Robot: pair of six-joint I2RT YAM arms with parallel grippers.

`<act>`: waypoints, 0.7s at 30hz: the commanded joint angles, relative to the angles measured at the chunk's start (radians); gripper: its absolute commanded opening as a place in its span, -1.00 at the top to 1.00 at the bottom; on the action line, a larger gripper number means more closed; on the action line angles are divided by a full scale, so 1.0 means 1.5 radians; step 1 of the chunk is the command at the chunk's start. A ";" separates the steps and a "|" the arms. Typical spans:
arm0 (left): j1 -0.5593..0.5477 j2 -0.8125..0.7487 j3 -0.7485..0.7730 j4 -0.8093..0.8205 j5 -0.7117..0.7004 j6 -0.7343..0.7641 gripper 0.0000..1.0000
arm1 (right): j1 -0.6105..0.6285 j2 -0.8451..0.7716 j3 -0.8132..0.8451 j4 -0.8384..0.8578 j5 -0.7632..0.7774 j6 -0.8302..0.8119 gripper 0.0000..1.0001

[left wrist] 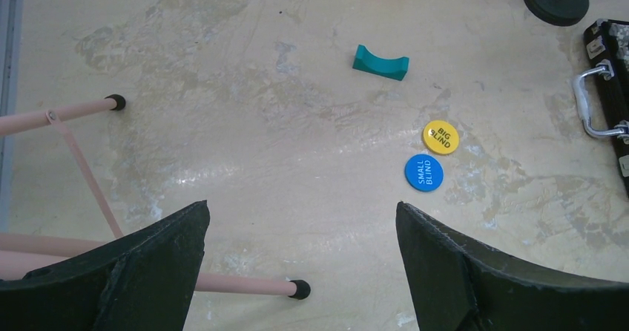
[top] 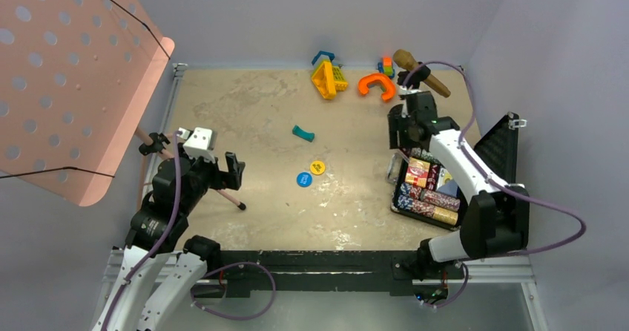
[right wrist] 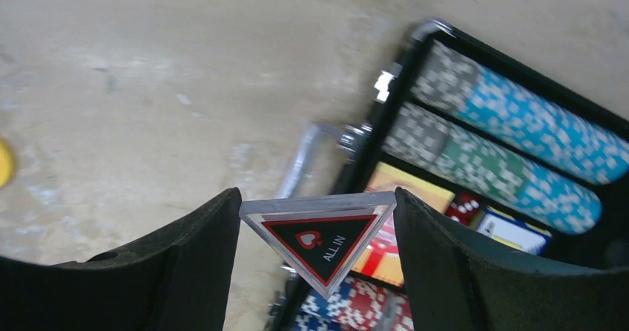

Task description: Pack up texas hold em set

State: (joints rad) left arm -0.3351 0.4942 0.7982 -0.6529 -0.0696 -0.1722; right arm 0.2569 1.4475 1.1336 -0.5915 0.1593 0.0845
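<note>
The left fingers (left wrist: pixel 126 271) hang spread wide above the near left of the counter (left wrist: pixel 245 123). Mid-counter, the blue token (left wrist: pixel 423 173) lies just beside the yellow token (left wrist: pixel 440 136). Far right, the right fingers (right wrist: pixel 475 271) pinch the triangular token (right wrist: pixel 319 243) over the left edge of the open case (top: pixel 498 147).

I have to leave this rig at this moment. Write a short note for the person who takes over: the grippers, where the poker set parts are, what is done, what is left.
Right gripper: shut on the triangular ALL IN token, held over the handle side of the open case.
Left gripper: open, empty, above the table.
Done: chip rows and red dice are in the case.
Left: put in the ALL IN token; fetch the blue SMALL BLIND token and yellow BIG BLIND token, close together on the table; close and latch the case.
</note>
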 commanded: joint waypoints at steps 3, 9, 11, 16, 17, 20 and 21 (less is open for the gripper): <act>-0.001 -0.007 0.001 0.028 0.034 -0.006 -0.98 | -0.187 -0.041 -0.038 -0.023 0.000 0.028 0.02; -0.001 -0.014 0.001 0.030 0.043 -0.008 -0.98 | -0.290 -0.018 -0.039 -0.019 -0.003 0.046 0.03; -0.001 -0.016 0.002 0.031 0.043 -0.008 -0.98 | -0.309 -0.012 -0.037 -0.019 0.008 0.048 0.03; 0.000 -0.020 0.002 0.030 0.063 -0.009 -0.98 | -0.315 0.011 -0.037 -0.043 0.069 0.053 0.04; 0.000 -0.021 0.002 0.030 0.064 -0.010 -0.98 | -0.315 0.009 -0.039 -0.043 0.071 0.055 0.04; 0.000 -0.020 0.002 0.032 0.071 -0.010 -0.98 | -0.315 0.010 -0.051 -0.049 0.085 0.063 0.04; 0.000 -0.021 0.003 0.032 0.072 -0.011 -0.98 | -0.315 0.010 -0.054 -0.051 0.092 0.064 0.04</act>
State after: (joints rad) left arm -0.3351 0.4702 0.7982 -0.6468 0.0086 -0.1734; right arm -0.2146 1.4796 1.0687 -0.6472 0.2356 0.1505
